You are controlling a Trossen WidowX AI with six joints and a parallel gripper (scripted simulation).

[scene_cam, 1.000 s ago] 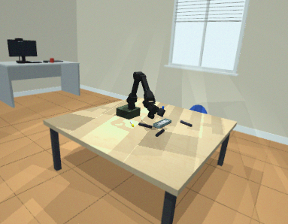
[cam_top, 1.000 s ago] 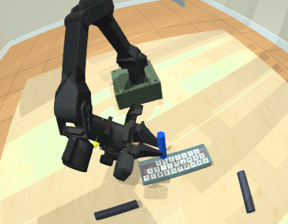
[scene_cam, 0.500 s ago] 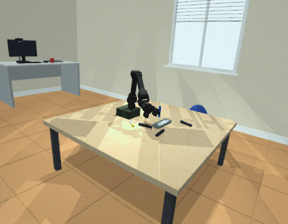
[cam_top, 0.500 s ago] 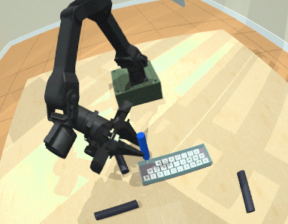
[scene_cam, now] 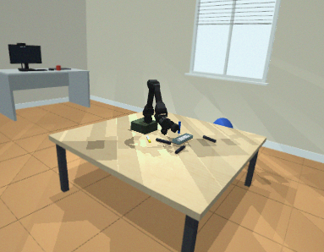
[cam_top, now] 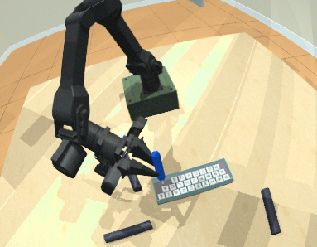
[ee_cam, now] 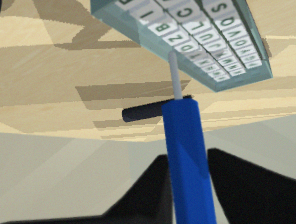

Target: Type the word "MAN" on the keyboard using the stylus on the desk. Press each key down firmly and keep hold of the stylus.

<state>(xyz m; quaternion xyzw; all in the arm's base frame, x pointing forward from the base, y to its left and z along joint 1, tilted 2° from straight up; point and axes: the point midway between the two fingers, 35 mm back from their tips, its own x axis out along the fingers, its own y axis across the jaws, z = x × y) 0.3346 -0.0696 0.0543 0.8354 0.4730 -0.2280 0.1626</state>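
A blue stylus (cam_top: 158,165) is clamped between the fingers of the gripper (cam_top: 153,171), its thin grey tip pointed down at the left end of the keyboard (cam_top: 194,181); whether a key is touched cannot be told. The keyboard is seen well in from the desk (scene_cam: 193,186) edges, near the green base block (cam_top: 132,101). Three dark cylinders (cam_top: 127,231) are scattered around it.

Blue stylus (cam_top: 158,164) stands nearly upright, grey tip seemingly just off the keyboard's (cam_top: 193,181) left edge
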